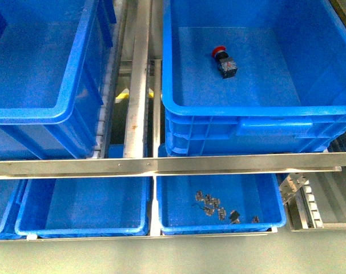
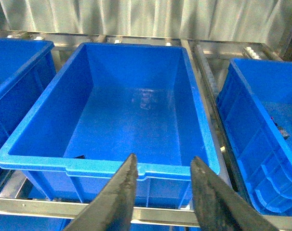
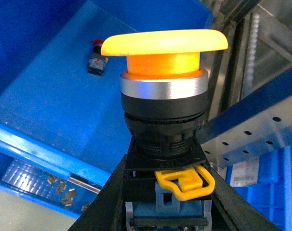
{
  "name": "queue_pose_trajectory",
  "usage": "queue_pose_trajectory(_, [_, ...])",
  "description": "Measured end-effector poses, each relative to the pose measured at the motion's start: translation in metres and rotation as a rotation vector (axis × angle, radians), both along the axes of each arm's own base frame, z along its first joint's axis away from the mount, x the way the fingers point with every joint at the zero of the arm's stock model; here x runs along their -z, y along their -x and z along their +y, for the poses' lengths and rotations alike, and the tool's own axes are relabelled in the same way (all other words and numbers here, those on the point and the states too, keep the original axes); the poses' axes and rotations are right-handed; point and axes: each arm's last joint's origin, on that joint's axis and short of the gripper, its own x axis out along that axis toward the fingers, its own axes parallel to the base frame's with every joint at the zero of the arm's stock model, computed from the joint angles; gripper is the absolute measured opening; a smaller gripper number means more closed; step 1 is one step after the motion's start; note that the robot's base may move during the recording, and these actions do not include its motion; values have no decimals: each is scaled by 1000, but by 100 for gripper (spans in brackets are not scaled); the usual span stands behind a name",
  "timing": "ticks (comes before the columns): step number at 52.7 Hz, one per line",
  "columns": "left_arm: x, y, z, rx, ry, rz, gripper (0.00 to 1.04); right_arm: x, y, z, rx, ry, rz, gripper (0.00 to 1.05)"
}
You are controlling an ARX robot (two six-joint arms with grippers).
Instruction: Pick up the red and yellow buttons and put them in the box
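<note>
Right claw [image 3: 165, 211] clamped on yellow mushroom-capped push-button [image 3: 164, 82], poised above deep blue plastic bin [image 3: 49, 110], red-capped button [image 3: 97, 60] lying far below, left claw [image 2: 161, 192] parted, empty.

The left gripper [image 2: 161, 192] has two dark, near-black fingers [image 2: 118, 197] with a dull, slightly scuffed finish, each tapering to a narrow rounded tip. The right gripper [image 3: 165, 211] shows only black finger [image 3: 105, 204] edges, smooth and unmarked.
</note>
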Motion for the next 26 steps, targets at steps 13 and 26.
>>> queue_pose_trajectory(13, [0,0,0,0,0,0,75,4,-74,22,-42,18,29,27])
queue_pose_trajectory(26, [0,0,0,0,-1,0,96,17,-161,41,-11,-3,100,27])
